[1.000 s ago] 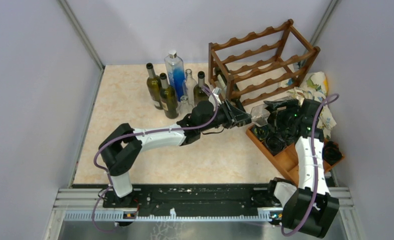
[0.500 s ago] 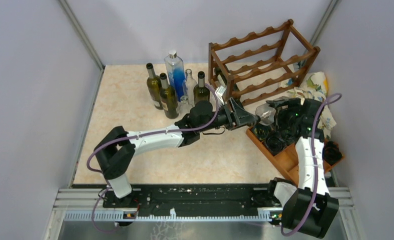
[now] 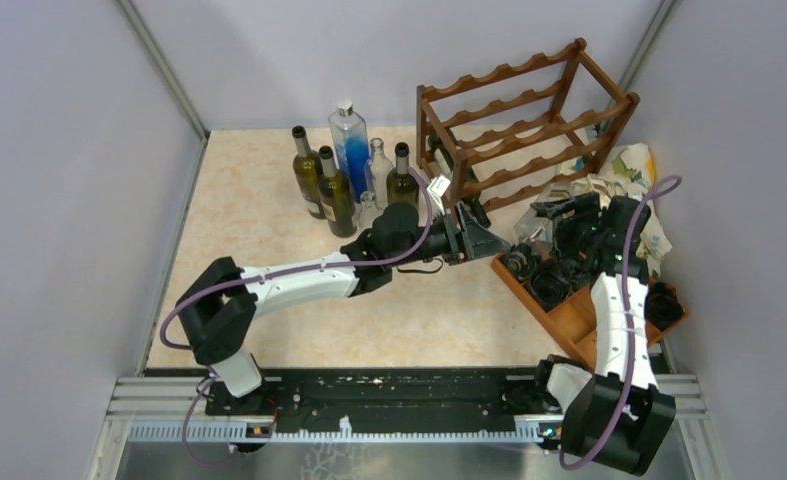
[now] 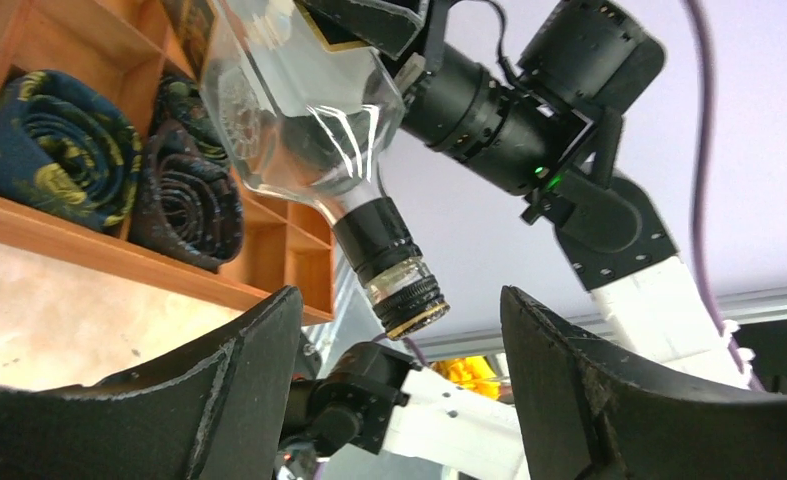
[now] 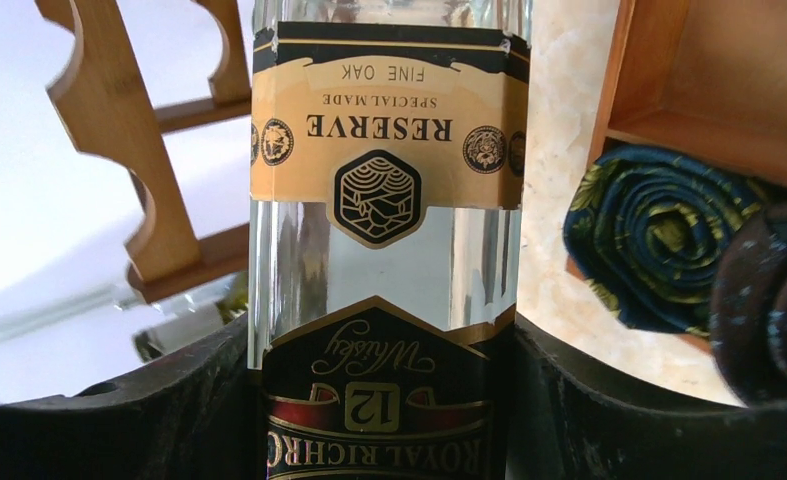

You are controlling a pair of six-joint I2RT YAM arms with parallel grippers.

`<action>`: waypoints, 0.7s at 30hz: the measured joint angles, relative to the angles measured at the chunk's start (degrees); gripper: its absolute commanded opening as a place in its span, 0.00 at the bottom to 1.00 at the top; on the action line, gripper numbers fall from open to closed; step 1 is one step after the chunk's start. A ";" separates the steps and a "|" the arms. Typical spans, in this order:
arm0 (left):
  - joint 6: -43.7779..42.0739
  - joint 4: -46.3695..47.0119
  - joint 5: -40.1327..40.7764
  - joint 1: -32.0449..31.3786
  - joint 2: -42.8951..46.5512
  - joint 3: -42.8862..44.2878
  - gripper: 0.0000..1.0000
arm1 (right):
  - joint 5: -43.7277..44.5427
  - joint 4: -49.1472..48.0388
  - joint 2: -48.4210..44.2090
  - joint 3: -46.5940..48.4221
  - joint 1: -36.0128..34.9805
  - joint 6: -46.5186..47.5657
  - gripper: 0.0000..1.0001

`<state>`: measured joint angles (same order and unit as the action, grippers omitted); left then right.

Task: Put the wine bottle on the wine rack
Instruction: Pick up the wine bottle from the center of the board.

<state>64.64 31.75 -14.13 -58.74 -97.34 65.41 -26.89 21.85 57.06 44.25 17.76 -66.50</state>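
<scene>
The wine bottle point(image 3: 529, 231) is clear glass with a tan and black label. It hangs above the table in front of the wine rack point(image 3: 529, 110), a dark wooden frame with wavy rails at the back right. My right gripper point(image 5: 384, 340) is shut on the wine bottle point(image 5: 389, 200) at its lower label, both fingers pressed to the glass. In the left wrist view the wine bottle point(image 4: 299, 110) points its capped neck between the spread fingers of my left gripper point(image 4: 399, 300), touching neither. That left gripper point(image 3: 497, 243) is open, just left of the neck.
Several upright bottles point(image 3: 349, 175) stand at the back, left of the rack. A dark bottle point(image 3: 461, 185) lies in the rack's low tier. A wooden compartment tray point(image 3: 569, 318) with rolled ties point(image 5: 639, 240) sits under my right arm. A patterned cloth point(image 3: 634, 168) lies at far right.
My left gripper has opened and let go of the bottle's neck, moving a little up and to the front. The right gripper keeps hold of the bottle and has stayed nearly in place.
</scene>
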 measured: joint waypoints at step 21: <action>-31.17 -11.89 0.55 6.71 19.32 1.07 0.82 | -8.28 25.66 9.64 16.59 0.90 77.22 0.00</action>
<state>33.47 19.86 -13.58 -52.03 -78.02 66.48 -35.18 47.51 66.70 60.84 18.65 10.72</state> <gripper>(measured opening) 0.823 0.664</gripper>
